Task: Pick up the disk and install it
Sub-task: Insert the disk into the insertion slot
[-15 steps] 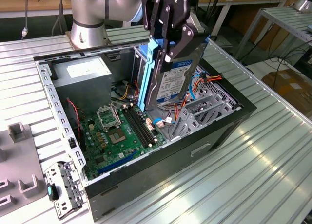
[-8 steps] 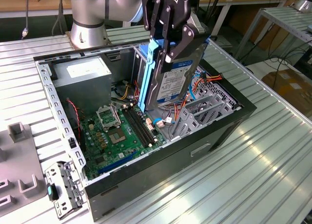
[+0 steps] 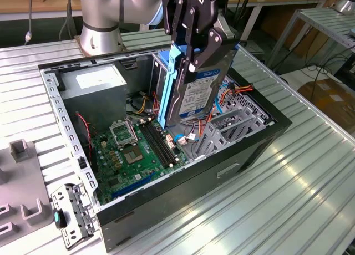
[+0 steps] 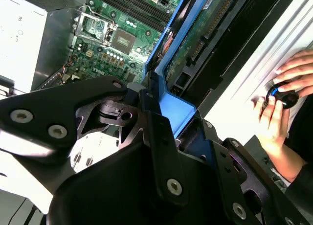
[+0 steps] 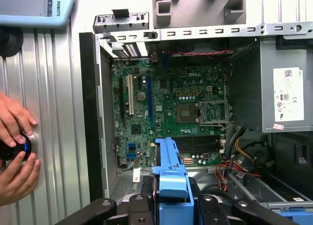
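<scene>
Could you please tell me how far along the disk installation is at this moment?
Done: the disk is picked up, clamped at its blue bracket by the gripper. In hand: it hangs on edge, tilted, over the open computer case, its lower end well above the motherboard. Left: it is not yet seated in a bay, so the install is unfinished.

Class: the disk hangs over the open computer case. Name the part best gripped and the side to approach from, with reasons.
Grip the blue bracket along the disk's upper narrow edge, coming from above, as the pincer does. The disk stands on edge, slightly tilted, over the case; holding the bracket likely spares its broad faces.
</scene>
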You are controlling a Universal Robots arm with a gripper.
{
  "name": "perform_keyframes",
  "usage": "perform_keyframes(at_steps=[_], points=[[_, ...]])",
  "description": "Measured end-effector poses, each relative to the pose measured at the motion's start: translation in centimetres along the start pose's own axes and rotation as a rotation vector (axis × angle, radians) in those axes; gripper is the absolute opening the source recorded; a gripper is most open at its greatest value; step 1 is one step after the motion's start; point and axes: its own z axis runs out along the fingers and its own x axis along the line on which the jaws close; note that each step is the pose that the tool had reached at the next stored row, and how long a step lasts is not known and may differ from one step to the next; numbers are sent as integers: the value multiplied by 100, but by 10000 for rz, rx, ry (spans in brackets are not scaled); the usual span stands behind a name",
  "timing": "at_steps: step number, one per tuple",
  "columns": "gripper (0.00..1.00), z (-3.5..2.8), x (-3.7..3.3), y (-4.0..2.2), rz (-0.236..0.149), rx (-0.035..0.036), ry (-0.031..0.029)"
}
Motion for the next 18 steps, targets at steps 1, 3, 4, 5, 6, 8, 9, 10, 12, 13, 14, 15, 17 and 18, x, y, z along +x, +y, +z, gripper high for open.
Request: perform_keyframes(at_steps=[1,3,4,5,6,8,9,10,12,13,14,15,17,18], points=[[37,1,30,-1,2,0,1],[37,8,91,-10,2,0,0],[37,12,97,-17,2,0,-1],[37,15,98,-35,2,0,-2],[37,18,97,-68,-2,0,1],[37,30,90,-180,-27,1,-1],[37,39,86,-252,-55,2,-2],[37,44,84,-289,-71,3,-4],[37,52,79,-368,-103,3,-4],[37,64,74,-448,-134,4,-5],[37,72,70,-508,-150,5,-6],[37,84,66,-583,-167,6,-6],[37,107,57,-720,-208,7,-6],[37,118,53,-778,-231,7,-7]])
